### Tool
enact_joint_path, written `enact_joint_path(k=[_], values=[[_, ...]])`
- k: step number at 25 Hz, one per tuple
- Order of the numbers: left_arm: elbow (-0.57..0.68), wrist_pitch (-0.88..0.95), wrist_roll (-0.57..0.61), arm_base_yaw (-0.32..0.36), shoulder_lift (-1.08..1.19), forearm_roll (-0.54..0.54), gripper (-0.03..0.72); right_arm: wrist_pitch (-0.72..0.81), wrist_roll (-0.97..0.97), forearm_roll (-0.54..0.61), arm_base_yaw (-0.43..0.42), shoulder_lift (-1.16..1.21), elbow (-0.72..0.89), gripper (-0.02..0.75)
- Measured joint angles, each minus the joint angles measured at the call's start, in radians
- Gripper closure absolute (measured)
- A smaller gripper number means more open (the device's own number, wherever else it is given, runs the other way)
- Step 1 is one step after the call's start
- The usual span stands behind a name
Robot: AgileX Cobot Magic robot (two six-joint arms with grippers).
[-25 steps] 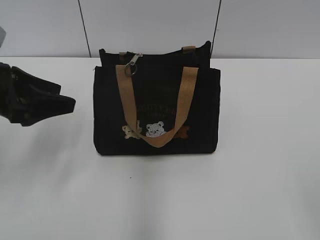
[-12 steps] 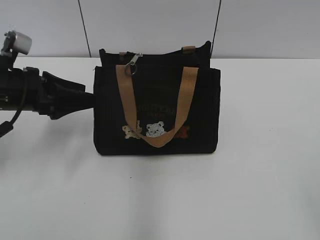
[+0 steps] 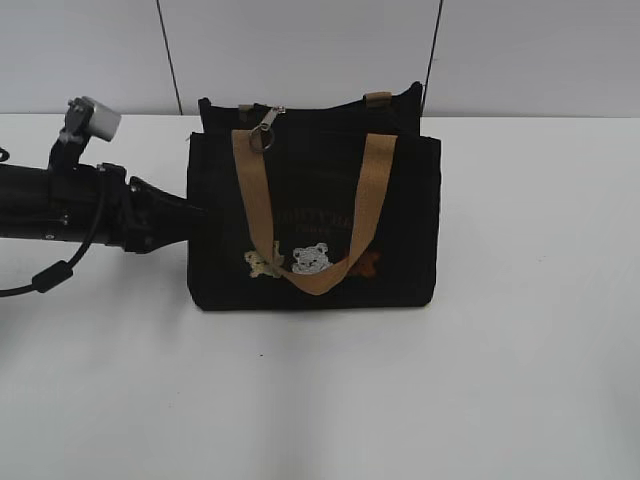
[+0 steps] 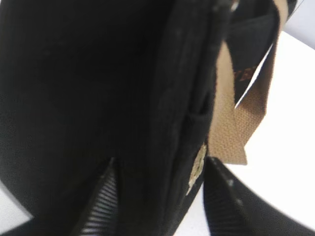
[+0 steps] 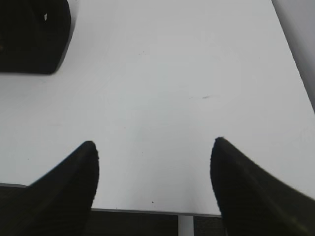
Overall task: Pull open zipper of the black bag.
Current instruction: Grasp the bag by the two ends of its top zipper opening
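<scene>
The black bag (image 3: 310, 230) stands upright at mid-table, its tan strap (image 3: 370, 190) hanging down the front above the bear patches. The zipper's silver pull with its ring (image 3: 265, 130) dangles at the top left of the bag. My left gripper (image 3: 192, 215) reaches in level from the left and meets the bag's left side. In the left wrist view my left gripper (image 4: 160, 162) has the bag's front left edge (image 4: 162, 98) between its fingers, both touching fabric. My right gripper (image 5: 153, 142) hovers open over bare table, holding nothing.
The white table (image 3: 500, 380) stretches around the bag, with a grey panelled wall (image 3: 300, 50) behind it. The table's near edge (image 5: 147, 211) lies just under my right gripper. A black shape (image 5: 29, 34) sits at the top left of the right wrist view.
My left arm has moved right, from well clear of the bag to its left side, and its fingers have narrowed onto the bag's edge. The bag and zipper pull stayed put.
</scene>
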Motion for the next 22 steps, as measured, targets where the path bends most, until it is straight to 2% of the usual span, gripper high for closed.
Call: enact_joint_path(k=[3,5,22], values=[[0.0,-0.011,0.001,0.0,0.002,-0.002,0.584,0.0,0.0,0.0,0.0,0.0,0.0,0.201],[0.0,-0.01,0.002,-0.002,0.002,-0.002,0.649,0.0,0.0,0.0,0.0,0.0,0.0,0.201],[0.0,-0.007,0.002,-0.002,0.002,-0.002,0.655,0.0,0.0,0.01,0.0,0.0,0.0,0.201]])
